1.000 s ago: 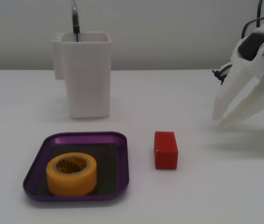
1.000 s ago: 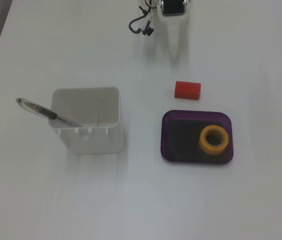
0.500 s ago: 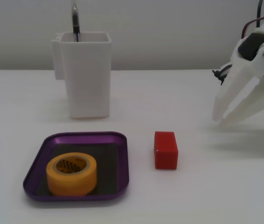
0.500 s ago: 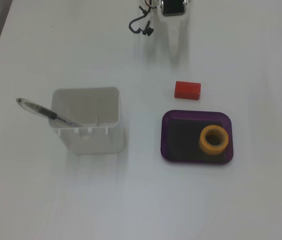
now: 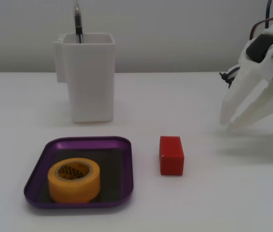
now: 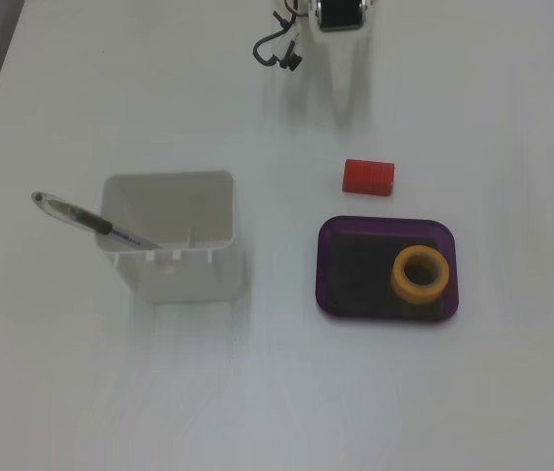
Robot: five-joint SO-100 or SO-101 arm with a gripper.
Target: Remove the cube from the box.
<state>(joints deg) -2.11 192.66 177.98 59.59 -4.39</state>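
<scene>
Red cube (image 5: 171, 155) lies outside purple box (image 5: 126, 164), gripper (image 5: 232, 121) released, apart.

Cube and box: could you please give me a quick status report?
Tool shut, empty, off to the side. Cube on table beside box, not inside. Tape roll in box. Nothing in the way.

Matt red cube (image 5: 171, 155), glossy purple box (image 5: 126, 164), smooth white plastic container (image 5: 89, 77)

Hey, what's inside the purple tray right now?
Only the yellow tape roll sits in the purple tray, near one corner on the dark floor. The red cube lies outside on the table. The floor under the roll is hidden.
</scene>
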